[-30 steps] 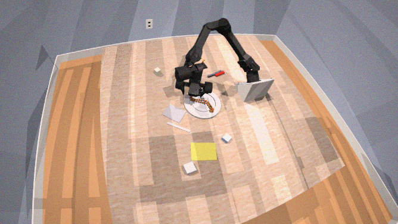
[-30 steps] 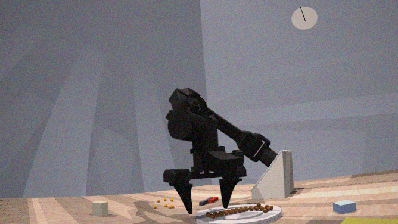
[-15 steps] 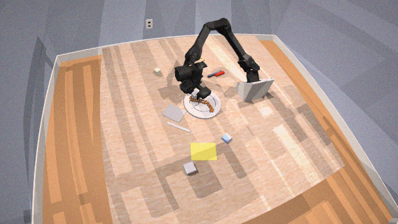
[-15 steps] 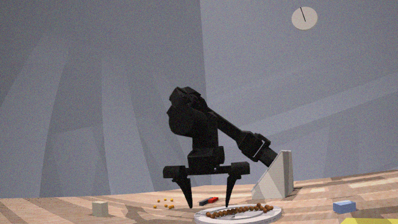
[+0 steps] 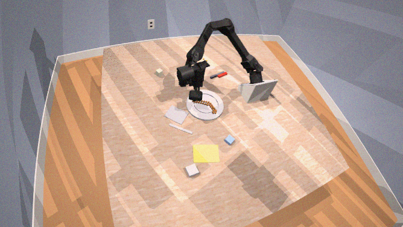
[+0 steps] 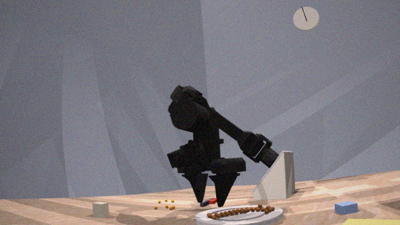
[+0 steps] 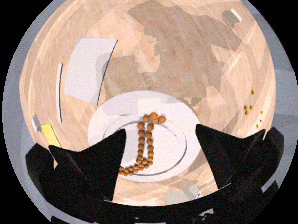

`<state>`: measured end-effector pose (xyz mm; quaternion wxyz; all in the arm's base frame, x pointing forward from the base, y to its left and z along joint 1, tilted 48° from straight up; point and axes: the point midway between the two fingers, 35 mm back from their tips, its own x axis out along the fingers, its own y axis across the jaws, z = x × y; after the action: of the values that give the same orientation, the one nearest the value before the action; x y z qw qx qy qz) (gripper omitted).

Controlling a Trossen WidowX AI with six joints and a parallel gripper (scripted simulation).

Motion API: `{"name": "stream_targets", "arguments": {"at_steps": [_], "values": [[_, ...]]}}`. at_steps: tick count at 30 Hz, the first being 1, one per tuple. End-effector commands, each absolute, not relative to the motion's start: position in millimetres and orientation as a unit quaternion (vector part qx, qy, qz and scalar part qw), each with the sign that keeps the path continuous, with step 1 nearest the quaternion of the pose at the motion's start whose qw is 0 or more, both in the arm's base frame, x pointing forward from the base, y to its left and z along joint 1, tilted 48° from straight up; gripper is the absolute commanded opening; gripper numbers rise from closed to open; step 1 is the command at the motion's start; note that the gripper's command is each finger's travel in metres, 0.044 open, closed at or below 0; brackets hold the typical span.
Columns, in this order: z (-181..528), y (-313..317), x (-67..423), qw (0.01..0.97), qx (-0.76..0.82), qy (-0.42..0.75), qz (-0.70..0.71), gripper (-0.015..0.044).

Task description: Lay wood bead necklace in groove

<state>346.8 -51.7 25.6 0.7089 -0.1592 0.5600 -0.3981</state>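
Observation:
The wood bead necklace (image 5: 206, 105) (image 6: 241, 211) (image 7: 143, 144) lies stretched out on the round white bead board (image 5: 218, 109) (image 6: 276, 213) (image 7: 107, 119). It does not sit in the groove. My gripper (image 5: 195, 96) (image 6: 210, 203) (image 7: 161, 131) is open and empty. It hangs just above the board's far left edge, near one end of the necklace, with its fingers pointing down. In the wrist view the necklace runs between the two dark fingertips without touching them.
Loose orange beads (image 6: 166, 204) (image 7: 250, 107) lie on the table behind the board. Around it are a grey wedge (image 5: 257, 90) (image 6: 276, 179), a red and blue stick (image 5: 218, 74) (image 6: 209, 202), a beige cube (image 5: 158, 71) (image 6: 100, 209), a grey sheet (image 5: 176, 115), a thin strip (image 5: 180, 128), a blue block (image 5: 229, 139) (image 6: 345, 207), a yellow sheet (image 5: 206, 153) and a white block (image 5: 192, 169).

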Motion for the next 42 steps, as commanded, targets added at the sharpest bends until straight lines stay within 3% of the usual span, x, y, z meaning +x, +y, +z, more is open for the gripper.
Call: {"name": "stream_targets", "arguments": {"at_steps": [1,42], "values": [[31,-39,355,0.728,0.050,0.426,-0.534,0.0380],[6,-67,357,0.729,0.050,0.425,-0.535,0.0380]]}}
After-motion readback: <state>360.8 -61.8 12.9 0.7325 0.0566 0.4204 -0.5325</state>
